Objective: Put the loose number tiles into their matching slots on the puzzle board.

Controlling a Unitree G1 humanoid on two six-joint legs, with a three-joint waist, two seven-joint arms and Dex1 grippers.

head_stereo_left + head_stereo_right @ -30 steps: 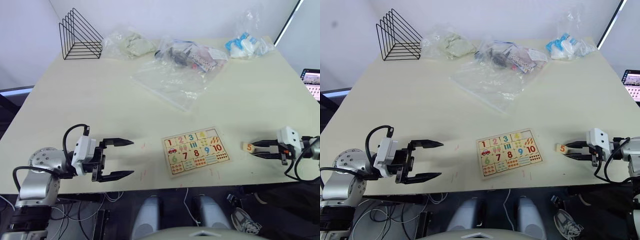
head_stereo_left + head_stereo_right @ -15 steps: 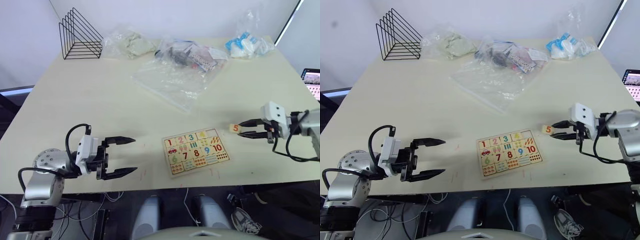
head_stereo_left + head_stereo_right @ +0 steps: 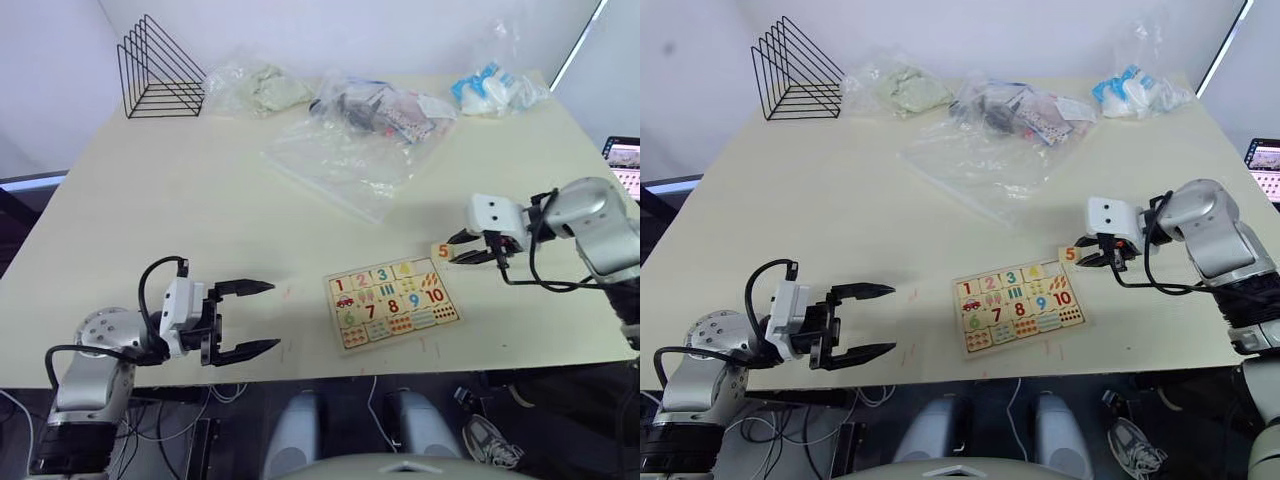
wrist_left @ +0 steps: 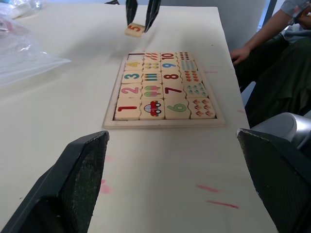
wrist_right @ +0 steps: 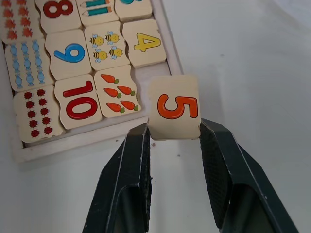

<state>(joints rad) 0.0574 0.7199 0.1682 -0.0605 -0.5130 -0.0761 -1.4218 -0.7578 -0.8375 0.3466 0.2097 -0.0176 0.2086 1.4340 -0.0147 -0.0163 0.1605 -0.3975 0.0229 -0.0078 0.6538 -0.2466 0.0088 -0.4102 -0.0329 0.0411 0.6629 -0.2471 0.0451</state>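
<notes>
Right hand [image 5: 172, 141] pinches orange 5 tile [image 5: 174, 108] above puzzle board [image 3: 392, 302], at its 2 o'clock corner. Left hand [image 3: 245, 318] wide open, empty, at board's 9 o'clock. Next: lower tile into the gap beside the carrots.

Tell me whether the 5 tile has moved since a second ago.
Yes. Held in the right tool, the 5 tile has travelled leftward and away from the table's near edge, and is now at the puzzle board's far right corner.

Silver arms — black-fingered hands, black cables.
</notes>
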